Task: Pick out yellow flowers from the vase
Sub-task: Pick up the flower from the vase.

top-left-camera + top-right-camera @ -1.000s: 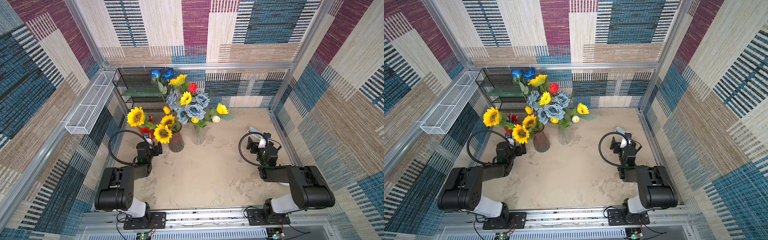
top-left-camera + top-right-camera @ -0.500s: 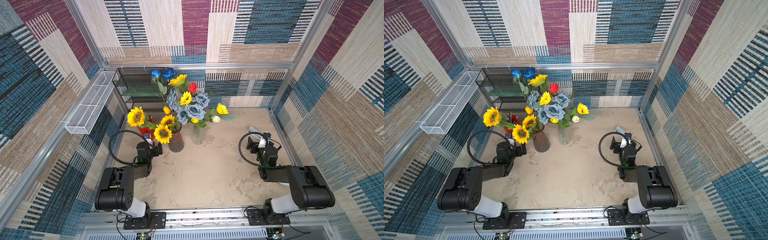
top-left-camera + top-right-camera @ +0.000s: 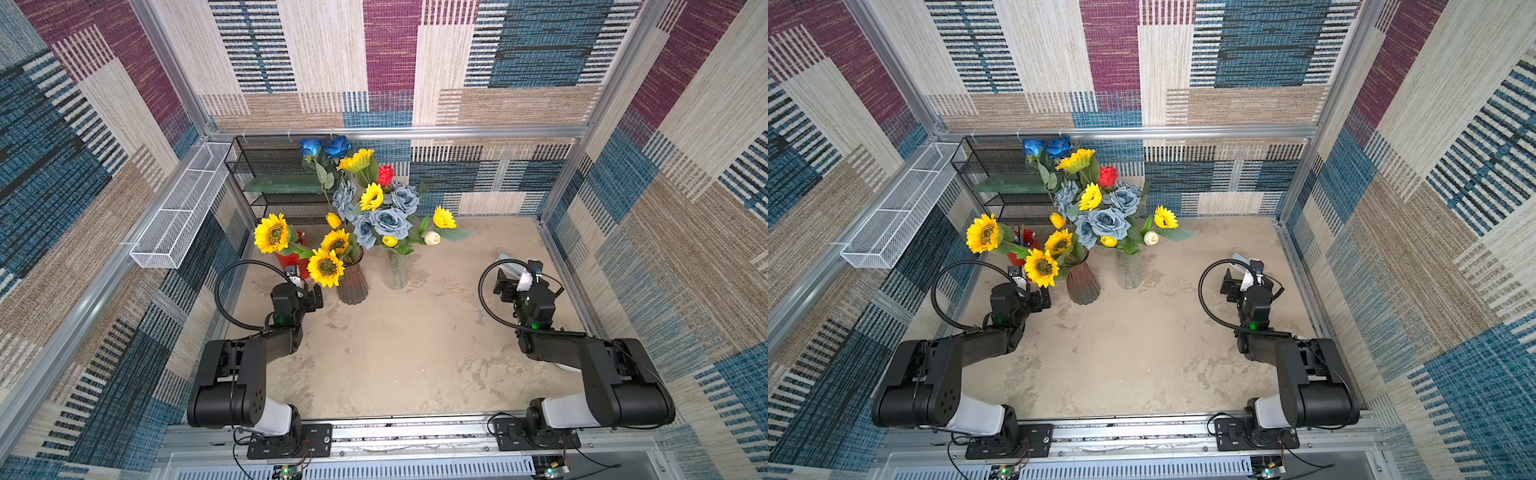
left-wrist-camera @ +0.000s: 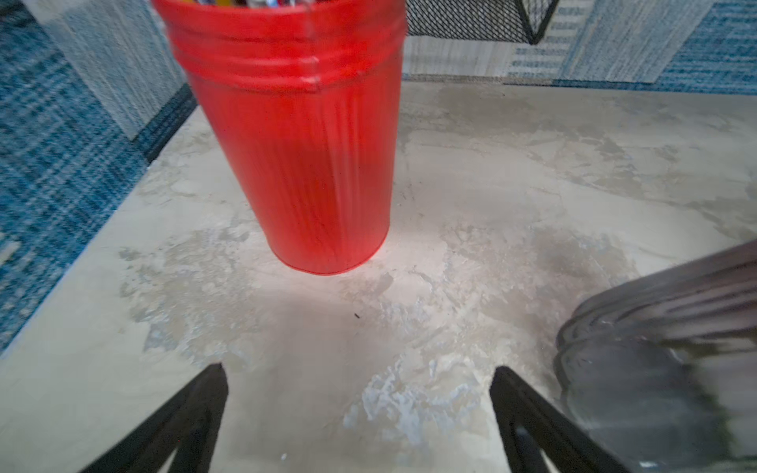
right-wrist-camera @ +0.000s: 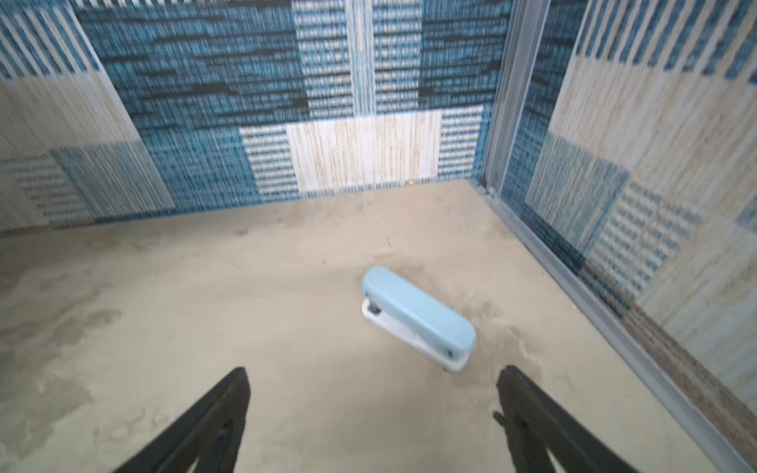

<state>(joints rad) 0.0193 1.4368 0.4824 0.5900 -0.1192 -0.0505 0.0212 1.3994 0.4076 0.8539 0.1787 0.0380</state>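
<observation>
Though gaping, empty, left tool [image 4: 359, 367], right tool [image 5: 373, 369]; stems of yellow flowers [image 3: 326, 268] half-hidden.

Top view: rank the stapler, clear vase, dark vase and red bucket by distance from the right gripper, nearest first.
1. Light blue stapler: just ahead of the right gripper, on the right side.
2. Clear glass vase: centre, toward the back.
3. Dark ribbed vase: just left of the clear one.
4. Red bucket: far left, partly hidden under a sunflower.
</observation>
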